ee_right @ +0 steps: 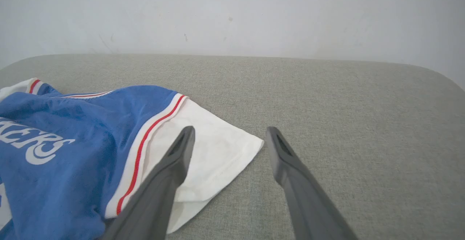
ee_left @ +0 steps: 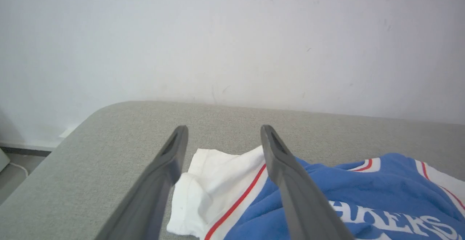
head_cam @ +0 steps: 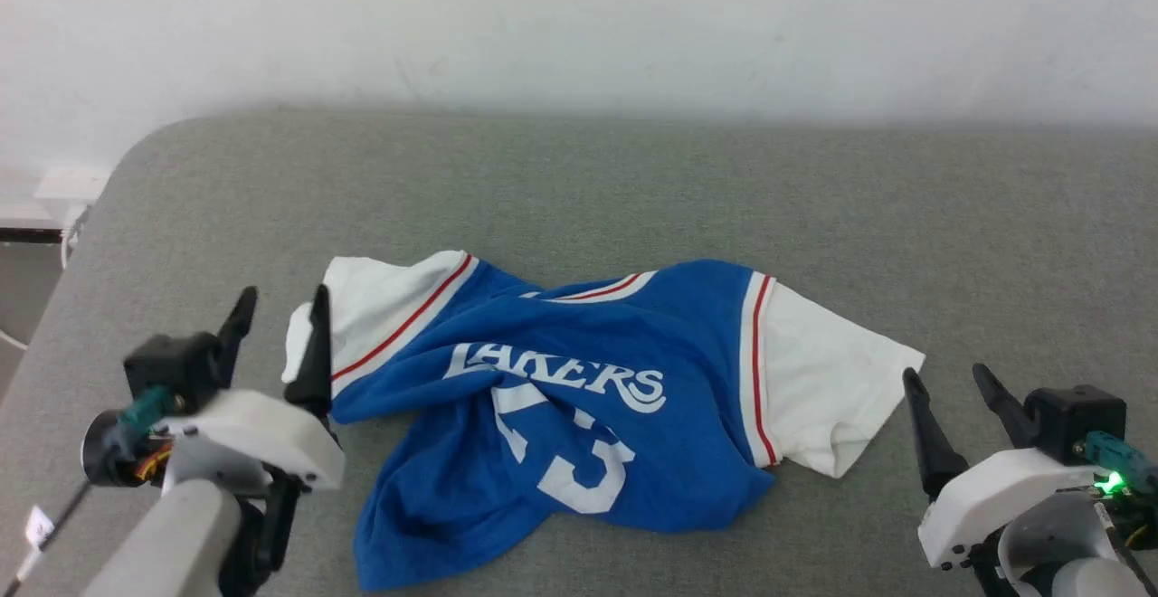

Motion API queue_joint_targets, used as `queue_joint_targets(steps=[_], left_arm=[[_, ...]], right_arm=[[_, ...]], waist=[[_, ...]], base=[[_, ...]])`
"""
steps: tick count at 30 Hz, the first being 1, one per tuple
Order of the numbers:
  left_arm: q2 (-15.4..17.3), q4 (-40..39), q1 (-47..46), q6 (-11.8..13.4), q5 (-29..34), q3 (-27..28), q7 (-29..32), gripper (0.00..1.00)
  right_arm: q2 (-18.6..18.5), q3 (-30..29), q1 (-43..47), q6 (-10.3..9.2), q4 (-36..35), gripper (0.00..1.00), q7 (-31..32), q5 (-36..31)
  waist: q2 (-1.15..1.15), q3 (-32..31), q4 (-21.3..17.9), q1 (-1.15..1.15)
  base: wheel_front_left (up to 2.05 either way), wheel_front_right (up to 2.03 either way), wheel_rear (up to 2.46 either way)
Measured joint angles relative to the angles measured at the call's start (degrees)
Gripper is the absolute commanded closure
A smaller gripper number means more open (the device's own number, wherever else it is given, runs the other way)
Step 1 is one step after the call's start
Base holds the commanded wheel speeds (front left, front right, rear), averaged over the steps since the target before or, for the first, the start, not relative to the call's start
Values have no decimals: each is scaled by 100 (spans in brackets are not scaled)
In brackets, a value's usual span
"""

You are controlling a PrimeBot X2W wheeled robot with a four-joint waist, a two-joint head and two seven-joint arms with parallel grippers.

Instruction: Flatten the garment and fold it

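Note:
The garment [head_cam: 579,398] is a bright blue jersey T-shirt with white sleeves, red trim, white lettering and the number 23. It lies rumpled, chest up, on the grey padded surface [head_cam: 633,190], its lower body bunched toward the front left. My left gripper [head_cam: 282,303] is open beside the shirt's left white sleeve [ee_left: 214,182], with nothing between its fingers. My right gripper [head_cam: 948,382] is open just right of the other white sleeve [ee_right: 214,152], also empty. In the right wrist view the garment [ee_right: 65,152] fills the left side.
A white wall [head_cam: 579,27] rises behind the grey surface. The surface's rounded left corner [head_cam: 136,163] drops off to a floor with a white cable [head_cam: 14,339]. Bare grey fabric stretches behind and to the right of the shirt.

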Motion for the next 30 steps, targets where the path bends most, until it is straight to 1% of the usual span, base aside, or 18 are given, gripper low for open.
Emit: queue_joint_targets(steps=[1,3,5,6,8,10,12,17,18,20,23,26,30], left_arm=[[26,-129,71,-36,198,-37,-164,0],[13,-379,208,42,579,-3,-318,0],[-62,-816,394,65,960,179,-352,0],[-132,-1099,495,34,1184,299,-354,0],[-442,-1616,754,-145,1408,634,-360,0],[-631,-1885,1052,-292,1796,814,-359,0],[-788,-2012,1291,-425,2128,958,-360,0],[-1096,-1972,1581,-801,2707,999,-359,0],[-1151,-1926,1610,-878,2806,988,-359,0],[-1271,-1808,1651,-961,2969,970,-359,0],[-1407,-1664,1661,-1059,3194,947,-359,0],[-1608,-1583,1662,-1113,3271,995,-359,0],[-1788,-1523,1662,-1216,3338,1068,-359,0]], right_arm=[[-11,-10,-1,0,-31,0,91,-1],[-58,-16,-1,0,-58,0,396,22],[-181,-20,-4,0,-56,0,842,74],[-255,-15,-16,0,-51,0,1099,124],[-393,-32,-78,0,-33,0,1667,272],[-593,-38,-225,0,-23,0,2225,374],[-789,-68,-419,0,-30,0,2694,463],[-1035,-230,-889,0,214,0,3789,616],[-1079,-263,-970,0,275,0,3918,613],[-1118,-388,-1140,-1,405,0,4121,613],[-1166,-428,-1333,0,655,0,4325,577],[-1219,-428,-1412,0,977,0,4329,380],[-1212,-477,-1443,0,1296,0,4138,113]], waist=[[0,-15,36,0],[0,-39,111,1],[0,-53,190,1],[0,-55,229,0],[0,-43,303,0],[0,-16,383,1],[0,21,471,1],[0,147,690,1],[0,175,737,1],[0,232,837,1],[0,320,984,1],[0,406,1120,1],[0,522,1264,1]], base=[[0,0,0],[0,0,0],[0,0,0],[0,0,0],[0,0,0],[0,0,0],[0,0,0],[0,0,0],[0,0,0],[0,0,0],[0,0,0],[0,0,0],[0,0,0]])
